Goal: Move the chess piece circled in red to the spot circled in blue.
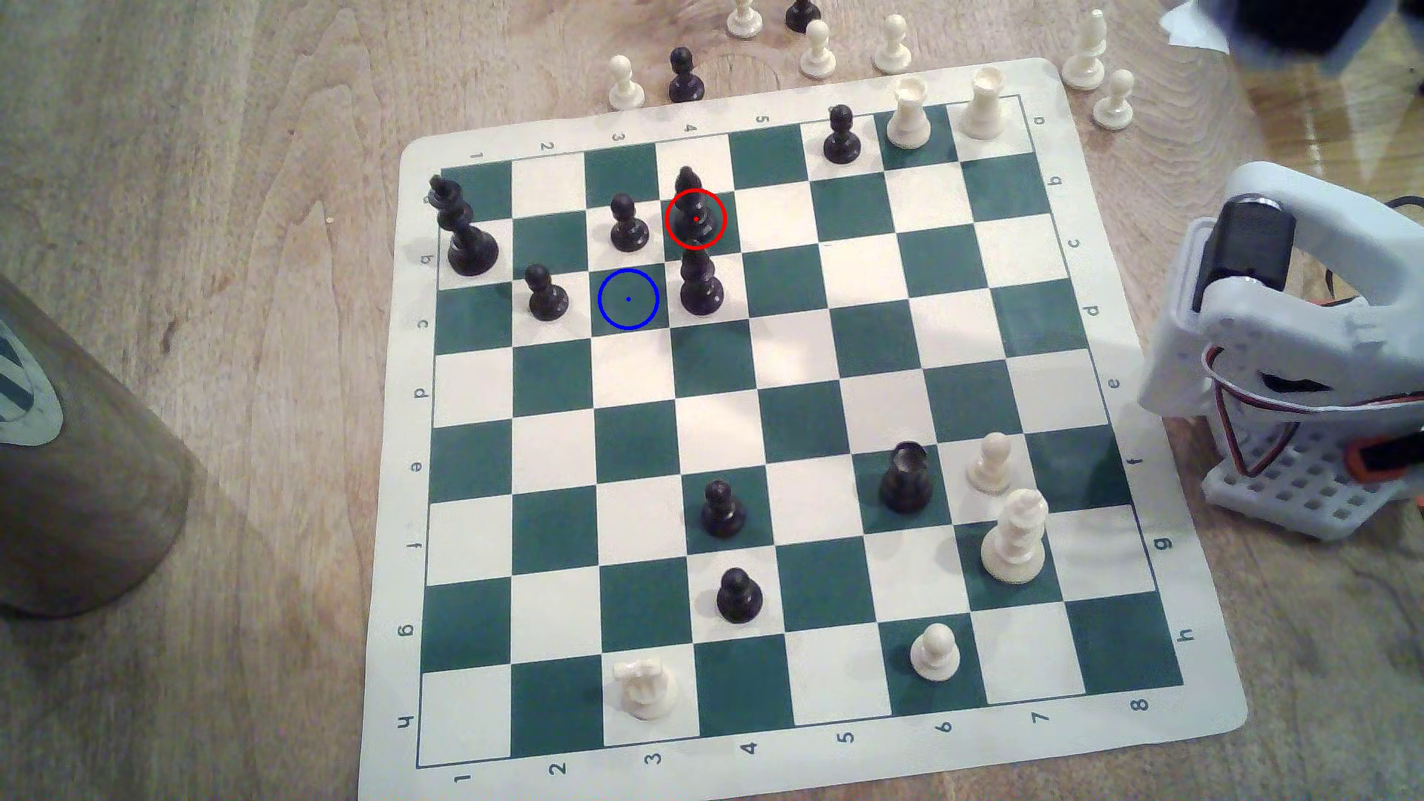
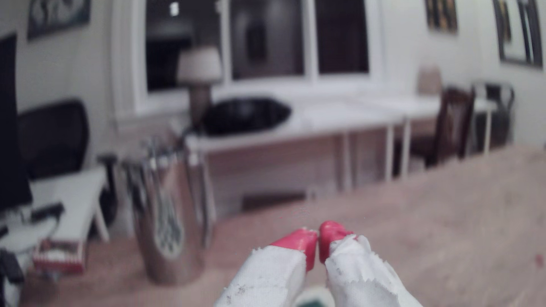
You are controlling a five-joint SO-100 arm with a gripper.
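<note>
Exterior view: black bishop stands upright on the red-ringed green square of the board, untouched. Taking the bishop as landmark: the blue-ringed square is one step diagonally off it, toward the near edge and the exterior view's left, and it's free. A black pawn sits just beside the bishop on the exterior view's left; another black piece is just in front of it, on the square next to the target. Tight cluster, so my read is a top-down grab and a lift clear before any sideways shift, else a neighbour gets knocked. Black king is further out toward the board's corner, not in the way. Arm base sits well apart from the bishop, off the board's edge on the exterior view's right. Captured pieces stand on the bench beyond the far edge. Bench is pale wood grain; the board is a thin roll-up mat lying flat.

Wrist view: pincer points out across the bench at the room, not down at the board. Red tips are pressed together, nothing between them, so clenched and empty; white tape wraps the jaws behind the tips. Arm's on the move. A shiny metal cup stands on the bench ahead. Room behind is blurred: white desk, lamp, dark windows, chairs, frames on the wall.
</note>
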